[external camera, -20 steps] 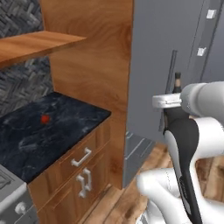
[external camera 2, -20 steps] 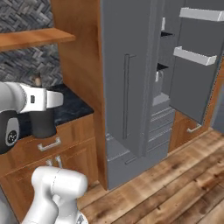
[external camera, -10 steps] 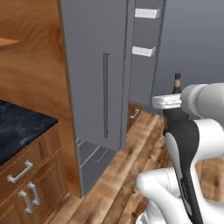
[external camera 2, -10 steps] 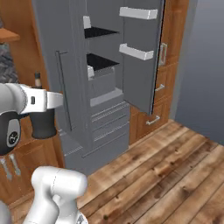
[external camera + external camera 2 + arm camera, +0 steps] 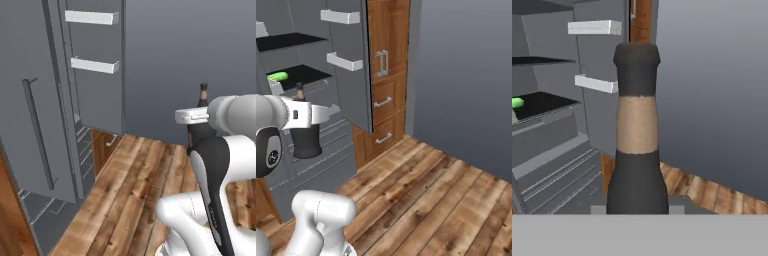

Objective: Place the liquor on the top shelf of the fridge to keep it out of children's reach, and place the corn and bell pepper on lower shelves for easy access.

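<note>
a: right base view: the liquor [image 5: 306,135] is carried upright by the gripper [image 5: 306,116], which is closed around its neck and shoulder. the bottle is seen in front of the fridge [image 5: 316,65], outside it, below the level of the top shelf [image 5: 286,40].

b: where is the corn [image 5: 277,76] found?

a: it is already laid on a lower shelf [image 5: 301,74] of the fridge, at the left part of the board. the bell pepper cannot be seen.

b: how is the bottle expected to handle?

a: it is judged to be stiff, rather heavy for its size, smooth and breakable. the squat body gives it a stable stand, but the slim neck may slip if it is tilted. it is better held low on the neck, kept vertical, and set down gently on the top shelf.
</note>
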